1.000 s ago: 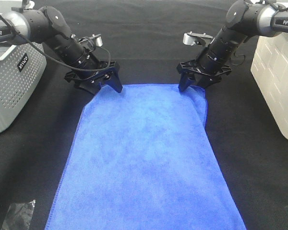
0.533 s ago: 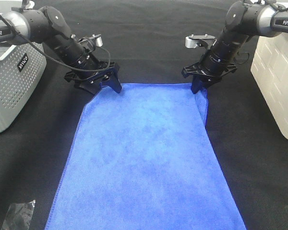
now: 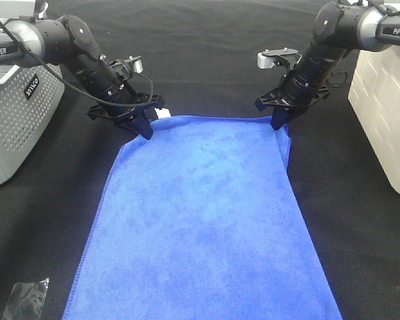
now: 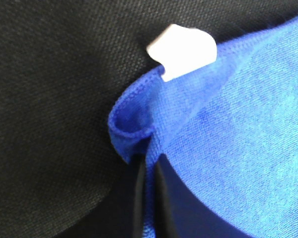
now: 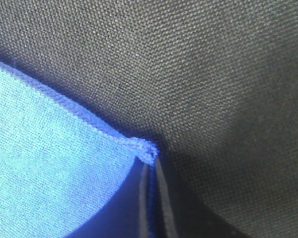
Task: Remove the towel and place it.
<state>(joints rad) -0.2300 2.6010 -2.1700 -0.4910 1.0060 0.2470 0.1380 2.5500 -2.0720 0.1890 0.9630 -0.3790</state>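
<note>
The bright blue towel (image 3: 200,220) lies spread flat on the black table, reaching the near edge of the exterior high view. My left gripper (image 3: 144,128) is shut on its far left corner, where the small white tag (image 3: 161,113) sticks out. In the left wrist view the fingers (image 4: 148,171) pinch the stitched hem just below the tag (image 4: 183,51). My right gripper (image 3: 280,123) is shut on the far right corner. In the right wrist view its fingers (image 5: 150,168) clamp the corner tip of the towel (image 5: 49,163).
A grey perforated box (image 3: 13,120) stands at the left edge. A white plastic bin (image 3: 387,100) stands at the right edge. A crumpled clear wrapper (image 3: 25,298) lies at the near left. Black cloth (image 3: 207,53) covers the table.
Both grippers have closed on the towel's far corners. The left one closed about in place, exposing the white tag; the right one moved right onto the corner.
</note>
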